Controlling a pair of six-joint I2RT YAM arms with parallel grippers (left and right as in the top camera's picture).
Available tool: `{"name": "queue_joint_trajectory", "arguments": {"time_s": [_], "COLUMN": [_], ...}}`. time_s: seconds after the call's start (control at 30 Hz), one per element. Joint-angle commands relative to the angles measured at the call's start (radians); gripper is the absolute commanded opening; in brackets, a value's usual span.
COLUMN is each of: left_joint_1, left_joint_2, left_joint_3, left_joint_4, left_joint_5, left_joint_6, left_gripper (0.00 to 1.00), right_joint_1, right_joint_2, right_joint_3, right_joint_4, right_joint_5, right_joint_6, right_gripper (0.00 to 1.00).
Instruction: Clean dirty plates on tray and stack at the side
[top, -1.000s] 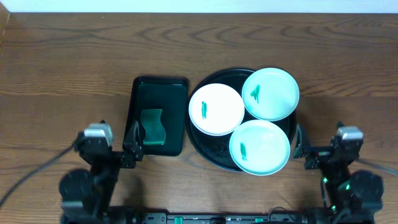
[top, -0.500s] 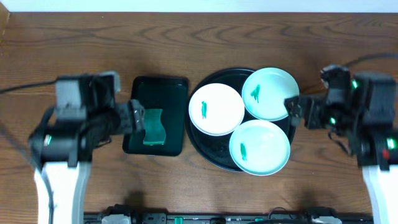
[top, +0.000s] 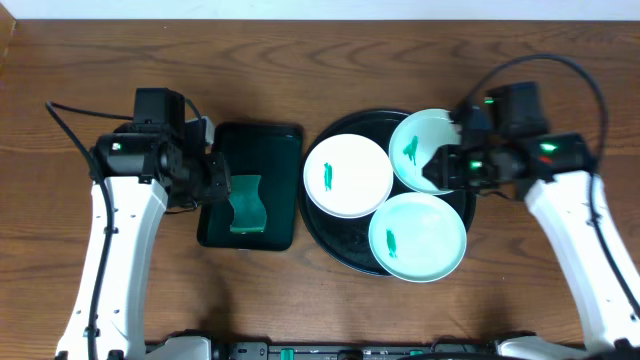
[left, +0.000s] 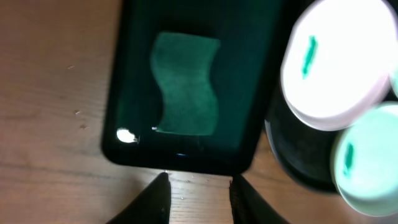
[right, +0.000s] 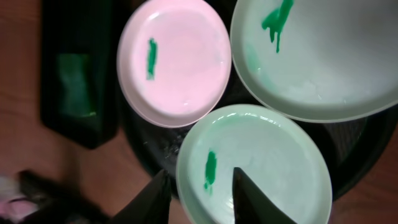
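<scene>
Our left gripper (left: 198, 190) hangs with its jaws narrowly apart and empty, just off one edge of the rectangular dark green tray (left: 115, 93), where a green sponge (left: 186, 84) lies. Our right gripper (right: 200, 186), likewise narrow and empty, hovers over one of the dirty plates (right: 261, 168). All three, green-smeared, sit on the round black tray (top: 335, 238).

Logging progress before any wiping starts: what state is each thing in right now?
Left plate: green smear, on black tray.
Back plate: green smear, on tray.
Front plate: green smear, on tray.
Sponge: flat in green tray.
Left gripper: open, empty.
Right gripper: open, empty.
</scene>
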Motion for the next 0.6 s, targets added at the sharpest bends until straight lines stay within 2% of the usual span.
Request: {"name": "queue_joint_trajectory", "arguments": {"time_s": [0.0,0.07,0.4,0.57], "left_joint_1": [-0.002,-0.002,-0.004,-0.024], "left_joint_2": [0.0,0.0,0.0,0.001], "left_joint_3": [-0.048,-0.072,-0.106,-0.106], "left_joint_4": [0.032,0.068,0.149,0.166], "left_joint_5": [-0.103,-0.103,-0.099,-0.099], "left_joint_6": [-0.09,-0.09,-0.101,-0.1], "left_gripper": [0.36,0.36,0.36,0.36], "right_joint_1": [0.074,0.099,0.149,0.161], "right_joint_2": [0.078,0.148,0.365,0.421], "right_joint_3": [0.018,0.018,0.018,0.018], "right_joint_4": [0.029,0.07,0.216,0.266], "right_joint_5": [0.166,0.175,0.175,0.175], "right_joint_6": [0.06,0.06,0.063,0.063], "right_gripper": [0.27,0.22,0.23,0.18]}}
